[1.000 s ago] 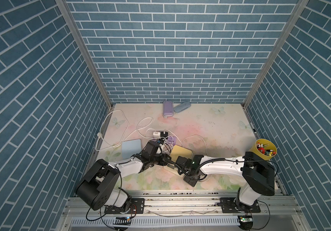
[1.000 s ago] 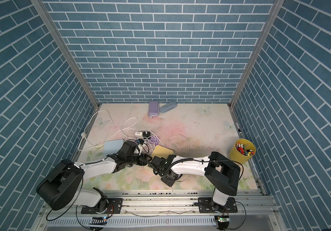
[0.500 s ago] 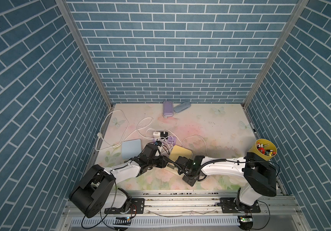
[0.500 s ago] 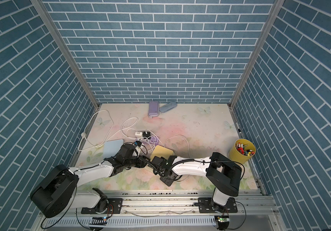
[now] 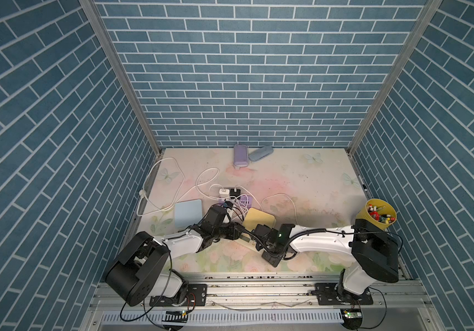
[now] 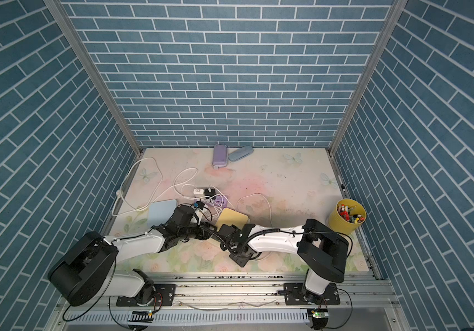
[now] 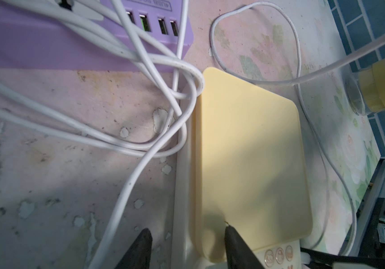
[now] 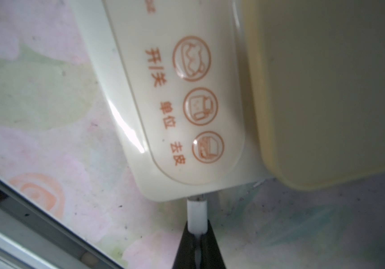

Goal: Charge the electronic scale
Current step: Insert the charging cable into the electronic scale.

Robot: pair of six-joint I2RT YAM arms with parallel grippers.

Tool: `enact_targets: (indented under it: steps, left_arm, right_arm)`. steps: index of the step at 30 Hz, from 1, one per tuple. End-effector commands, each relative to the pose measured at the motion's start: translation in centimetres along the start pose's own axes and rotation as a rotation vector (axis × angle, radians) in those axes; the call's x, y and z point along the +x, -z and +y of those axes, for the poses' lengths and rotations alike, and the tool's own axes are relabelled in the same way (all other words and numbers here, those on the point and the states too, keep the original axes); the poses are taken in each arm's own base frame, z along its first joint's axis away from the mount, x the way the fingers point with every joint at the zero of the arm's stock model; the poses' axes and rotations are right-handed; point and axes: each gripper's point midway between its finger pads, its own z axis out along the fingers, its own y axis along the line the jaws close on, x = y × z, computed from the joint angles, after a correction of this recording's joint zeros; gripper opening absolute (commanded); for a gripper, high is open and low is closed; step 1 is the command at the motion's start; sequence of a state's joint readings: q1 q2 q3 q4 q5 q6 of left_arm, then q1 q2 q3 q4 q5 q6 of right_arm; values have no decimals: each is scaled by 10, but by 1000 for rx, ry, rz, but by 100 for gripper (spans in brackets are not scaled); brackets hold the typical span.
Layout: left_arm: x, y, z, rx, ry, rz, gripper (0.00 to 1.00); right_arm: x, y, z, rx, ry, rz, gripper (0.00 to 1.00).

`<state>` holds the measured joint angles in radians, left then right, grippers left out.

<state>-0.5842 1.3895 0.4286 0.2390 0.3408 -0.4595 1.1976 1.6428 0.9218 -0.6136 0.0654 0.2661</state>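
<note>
- The right end effector [image 8: 198, 225] is pinched narrow on the white plug [image 8: 197, 209]. It holds the plug by its sleeve, with the bare metal tip sticking out past the fingertips.
- The scale [image 5: 259, 222] lies straight ahead of that end effector on the surface [image 8: 47, 144]. The plug's metal tip meets the scale's side edge at the end of the control panel [image 8: 186, 111].
- The plug's long axis runs in line with the fingers and points squarely into that edge, so I judge the coming move to be a short push straight forward along that axis. The socket itself is hidden behind the tip, and how deep the tip sits cannot be told.
- The left end effector [image 7: 186, 243] is half-parted and holds nothing. It straddles the scale's opposite rim, with one finger over the bare surface and the other over the yellow platform [image 7: 252, 151]. Whether it presses on the scale is unclear.
- The right arm is the nearer to the charging edge. The left looks placed to stop the scale sliding away under the push.
</note>
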Motion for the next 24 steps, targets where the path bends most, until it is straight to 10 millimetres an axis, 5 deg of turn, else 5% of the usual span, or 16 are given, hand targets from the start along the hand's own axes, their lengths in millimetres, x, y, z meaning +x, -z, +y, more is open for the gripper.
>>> enact_targets:
  steps: [1, 24]
  left_arm:
    - [51, -1, 31, -117, 33, 164, 53]
    - [63, -2, 37, -129, 45, 189, 52]
  right_arm:
    - [-5, -2, -4, 10, -63, -32, 0]
    - [-7, -3, 1, -53, -100, -85, 0]
